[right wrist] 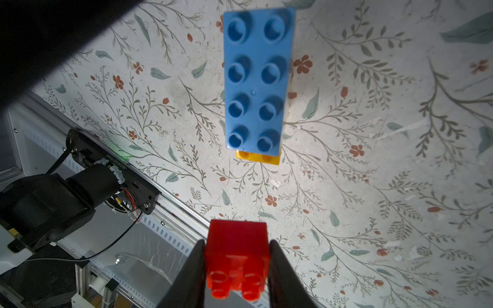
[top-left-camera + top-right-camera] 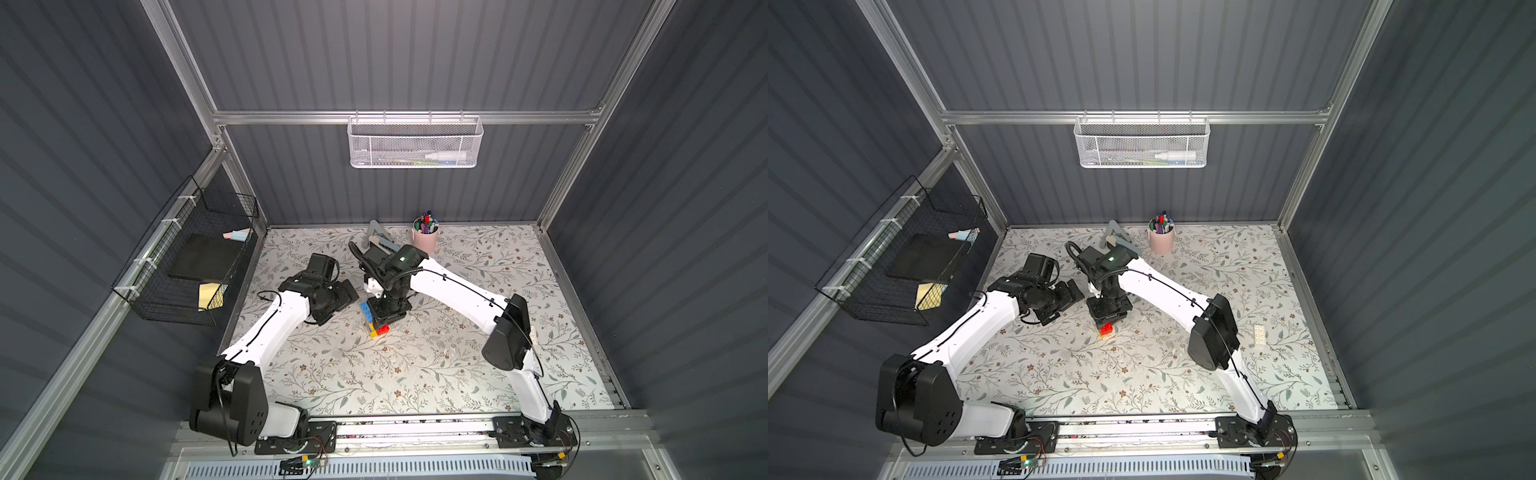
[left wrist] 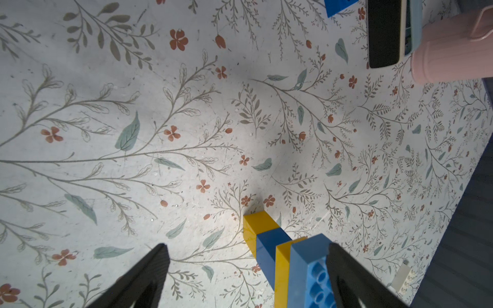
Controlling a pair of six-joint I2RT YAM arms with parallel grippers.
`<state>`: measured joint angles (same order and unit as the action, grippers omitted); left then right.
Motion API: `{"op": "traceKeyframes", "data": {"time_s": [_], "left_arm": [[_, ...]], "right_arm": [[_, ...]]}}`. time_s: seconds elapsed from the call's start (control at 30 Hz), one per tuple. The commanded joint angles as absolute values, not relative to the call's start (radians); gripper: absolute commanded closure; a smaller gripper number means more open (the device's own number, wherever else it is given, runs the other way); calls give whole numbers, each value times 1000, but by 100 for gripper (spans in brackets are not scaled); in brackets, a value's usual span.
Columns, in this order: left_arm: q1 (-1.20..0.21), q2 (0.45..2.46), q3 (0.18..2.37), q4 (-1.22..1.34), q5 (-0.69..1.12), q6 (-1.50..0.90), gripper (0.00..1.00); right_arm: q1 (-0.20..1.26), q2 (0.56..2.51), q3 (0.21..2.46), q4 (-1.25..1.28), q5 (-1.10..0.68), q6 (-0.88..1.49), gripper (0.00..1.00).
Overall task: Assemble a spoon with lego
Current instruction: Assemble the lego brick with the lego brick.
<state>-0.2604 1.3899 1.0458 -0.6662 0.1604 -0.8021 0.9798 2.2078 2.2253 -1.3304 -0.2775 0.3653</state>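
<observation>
Spoon (image 3: 269, 248) on mat (image 3: 133, 106), red lego (image 1: 237, 253) in right jaws

The flat desk (image 3: 186, 106) is off-white, printed with grey-green sprigs and rust-red flowers. The joined plastic-brick spoon (image 3: 269, 248) runs yellow, dark blue, yellow, light blue. The square studded plastic brick (image 1: 237, 253) is red, the fingers (image 1: 190, 274) black.

Dim enclosure (image 2: 415, 62), bright pool on table (image 2: 419, 365), perhaps overhead light; wrist-view foreground soft

White arms (image 2: 449, 297), black joints (image 2: 509, 332), black cables (image 2: 465, 284)
</observation>
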Motion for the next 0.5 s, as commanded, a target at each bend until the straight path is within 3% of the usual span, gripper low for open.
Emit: {"op": "traceKeyframes", "data": {"time_s": [0.0,0.47], "left_arm": [[-250,1359,1025,-653,182,-783,6],[-248,1375,1011,-641,201,-760,8]], "right_arm": [[983,2238,2272,-1370,-242,335,84],[983,2330,2363,-1416,-232,283,85]]}}
